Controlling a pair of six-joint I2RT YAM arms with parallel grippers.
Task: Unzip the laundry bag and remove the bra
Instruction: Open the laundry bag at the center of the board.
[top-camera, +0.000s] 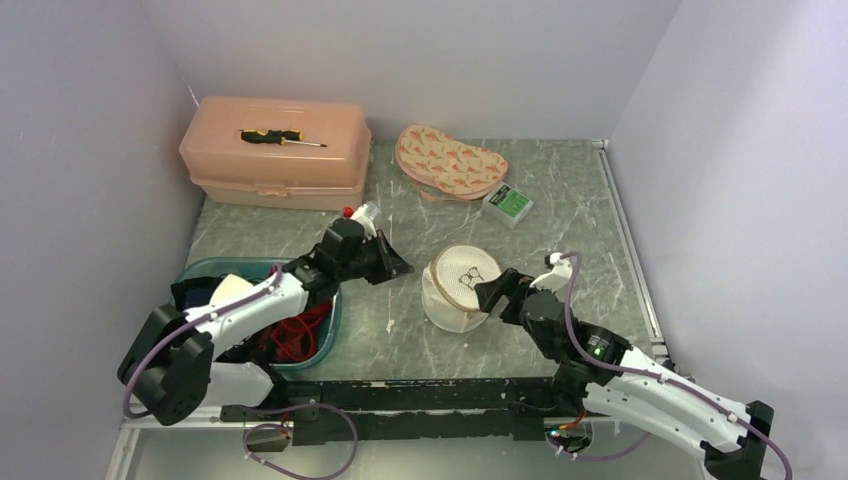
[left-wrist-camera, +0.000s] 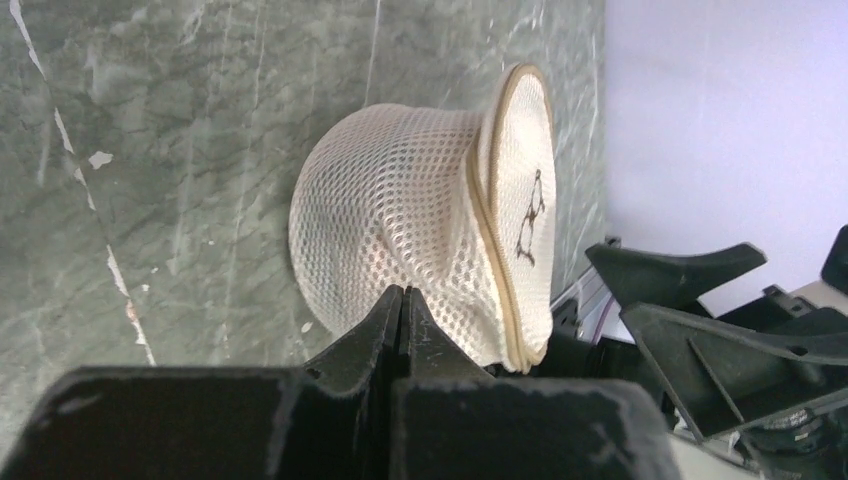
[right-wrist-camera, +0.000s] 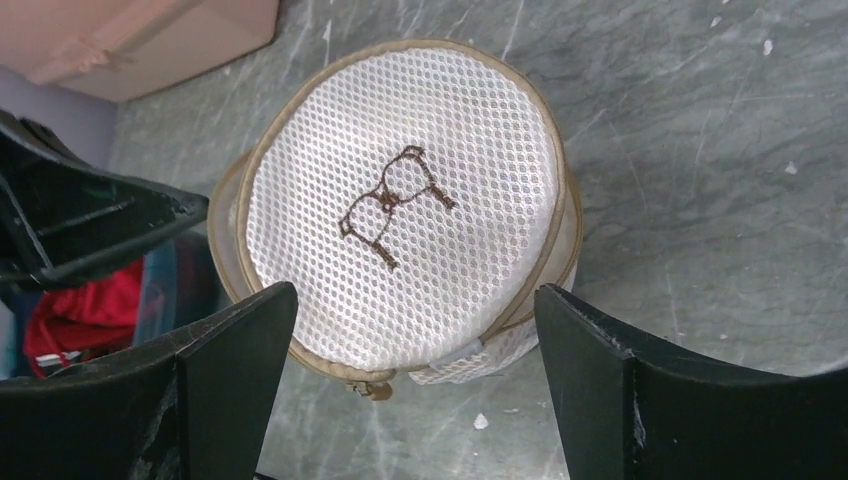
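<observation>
At the near left, under the left arm, a teal plastic basin (top-camera: 334, 318) holds a heap of bright red soft fabric with thin looping straps (top-camera: 296, 336). I take this to be the bra, so it lies outside the bag. It looks light and limp and would sag from any single hold. The straps would trail and could catch on the basin rim. The bunched cup fabric in the middle of the heap is the safer place to grip, not a strap.

The left gripper (top-camera: 398, 268) has its fingers pressed together with nothing visible between them, and it points at the bag from just to the left.

The round white mesh laundry bag with tan trim (top-camera: 458, 285) stands mid-table. Its lid, stitched with a brown bra outline, is tilted up on one side. I cannot tell whether anything remains inside. It looks light and springy and is likely to slide on the marble if pushed.

The right gripper (top-camera: 490, 298) is spread wide at the bag's near right edge, with a finger on either side of the lid's near rim and holding nothing
</observation>
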